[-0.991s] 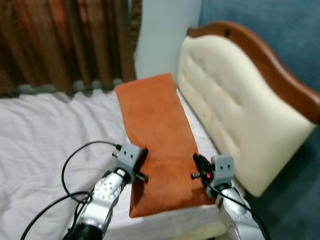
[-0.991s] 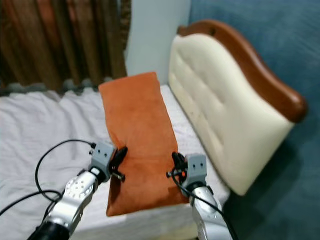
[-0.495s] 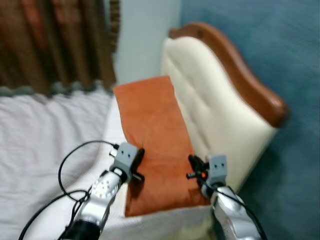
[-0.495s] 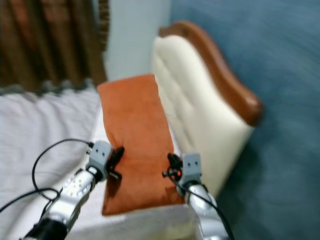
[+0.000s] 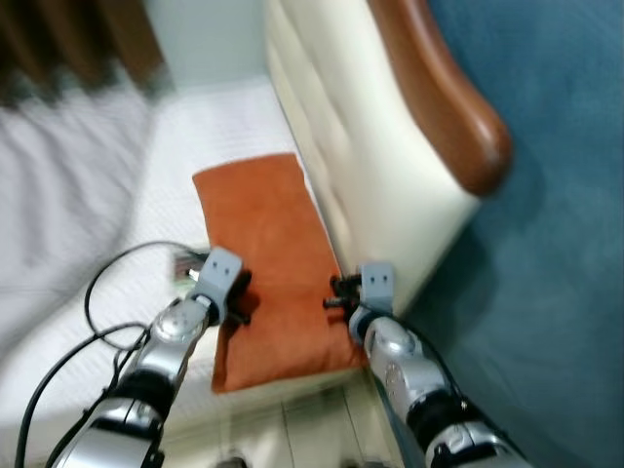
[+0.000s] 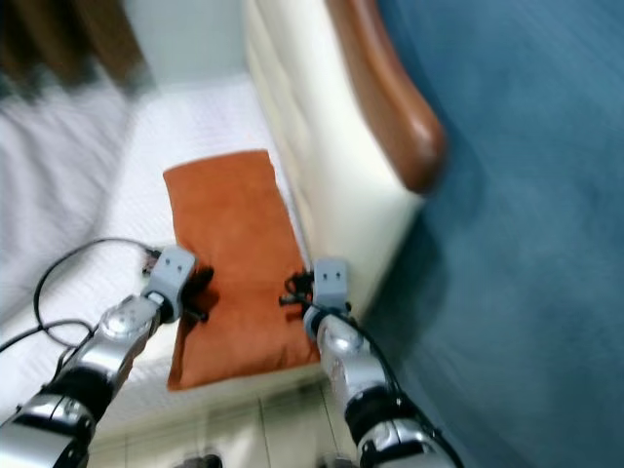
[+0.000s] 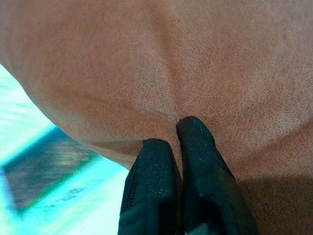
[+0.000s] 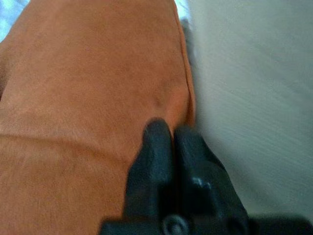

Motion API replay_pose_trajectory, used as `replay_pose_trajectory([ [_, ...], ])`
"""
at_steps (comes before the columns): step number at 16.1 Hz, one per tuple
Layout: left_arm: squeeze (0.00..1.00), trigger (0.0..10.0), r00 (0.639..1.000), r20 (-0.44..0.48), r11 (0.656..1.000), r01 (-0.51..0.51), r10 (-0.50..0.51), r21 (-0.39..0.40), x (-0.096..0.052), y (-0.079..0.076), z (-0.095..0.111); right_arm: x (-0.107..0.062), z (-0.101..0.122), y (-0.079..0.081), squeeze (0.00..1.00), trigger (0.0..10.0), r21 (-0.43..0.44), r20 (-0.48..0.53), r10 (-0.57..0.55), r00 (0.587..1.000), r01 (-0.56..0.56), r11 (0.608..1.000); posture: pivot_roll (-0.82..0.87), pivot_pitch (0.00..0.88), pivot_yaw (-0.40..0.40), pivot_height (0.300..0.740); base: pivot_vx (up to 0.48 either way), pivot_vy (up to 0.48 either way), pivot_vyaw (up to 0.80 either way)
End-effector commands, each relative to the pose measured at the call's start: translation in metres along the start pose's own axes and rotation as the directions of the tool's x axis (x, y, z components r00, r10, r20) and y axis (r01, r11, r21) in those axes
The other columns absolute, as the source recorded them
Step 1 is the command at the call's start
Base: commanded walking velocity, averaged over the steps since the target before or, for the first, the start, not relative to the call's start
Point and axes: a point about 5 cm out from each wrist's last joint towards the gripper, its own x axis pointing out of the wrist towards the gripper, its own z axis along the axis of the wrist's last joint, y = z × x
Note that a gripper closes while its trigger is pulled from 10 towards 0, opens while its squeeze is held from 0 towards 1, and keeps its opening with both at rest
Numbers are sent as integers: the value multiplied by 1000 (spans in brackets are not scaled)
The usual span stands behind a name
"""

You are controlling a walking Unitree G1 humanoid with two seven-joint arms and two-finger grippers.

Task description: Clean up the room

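Silver arms (image 5: pixel 166 341), black cables (image 5: pixel 93 292)

My black fingers (image 7: pixel 195 161) pinch a plain rust-orange pillow (image 5: pixel 265 229). Right of it stands a cream headboard (image 5: pixel 361 146) with brown wooden trim, against a blue wall (image 5: pixel 565 195).

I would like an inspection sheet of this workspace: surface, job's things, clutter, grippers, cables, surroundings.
Surface: white bed sheet, rumpled on the robot's left side.
Job's things: orange pillow held up by both grippers beside the headboard.
Clutter: small flat item on the sheet near the left gripper.
Grippers: left gripper pinching a fold at the pillow's left edge; right gripper closed on the pillow's right edge, next to the headboard.
Cables: black cable looping from the left arm over the sheet.
Surroundings: cream padded headboard with brown wooden trim, blue wall, brown curtain, pale floor below.
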Motion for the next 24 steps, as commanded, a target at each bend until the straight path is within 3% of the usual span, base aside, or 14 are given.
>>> replay_pose_trajectory([
  [1,0,10000,999,-17,999,-39,39,28,-5,16,-3,-2,3,-20,0,10000,17,24,-107,994,106,994,-34,509,-65,740,0,0,0],
  [4,0,10000,997,39,987,-65,60,149,3,30,25,10,31,-21,0,10000,-76,132,-189,973,200,977,-50,493,-74,740,0,0,0],
  [7,0,10000,996,72,971,-73,57,229,4,34,35,10,32,-25,0,10000,-66,139,-220,966,231,971,-49,488,-73,740,0,0,0],
  [9,0,10000,996,88,933,-45,15,357,9,30,46,9,32,-32,0,10000,32,140,-310,940,309,951,-51,496,-73,740,0,0,0],
  [11,0,10000,996,88,917,-36,1,397,10,28,49,10,31,-32,0,10000,91,115,-336,935,327,941,-52,502,-70,740,0,0,0],
  [14,0,10000,995,91,911,-63,28,407,12,33,56,16,39,-20,0,10000,124,122,-307,944,293,948,-52,507,-66,740,0,0,0],
  [17,0,10000,979,191,967,-115,72,228,7,44,66,16,46,-2,0,10000,145,207,-237,949,210,967,-55,494,-67,740,0,0,0],
  [18,0,10000,968,244,975,-99,50,197,2,41,62,8,43,1,0,10000,132,260,-220,940,192,973,-43,467,-70,740,0,0,0],
  [19,0,10000,951,309,980,-76,16,184,-10,34,57,-11,37,0,0,10000,106,319,-213,924,188,976,-29,426,-71,740,0,0,0],
  [21,0,10000,929,370,982,-59,-12,180,-32,20,53,-40,30,-7,0,10000,83,350,-215,912,198,977,-15,358,-76,740,0,0,0],
  [23,0,10000,922,386,987,-50,-14,156,-64,3,49,-78,29,-19,0,10000,61,368,-224,902,217,974,7,269,-74,740,0,0,0],
  [24,0,10000,922,387,991,-59,7,122,-72,-1,49,-86,31,-21,0,10000,53,376,-217,901,213,976,16,232,-70,740,0,0,0],
])
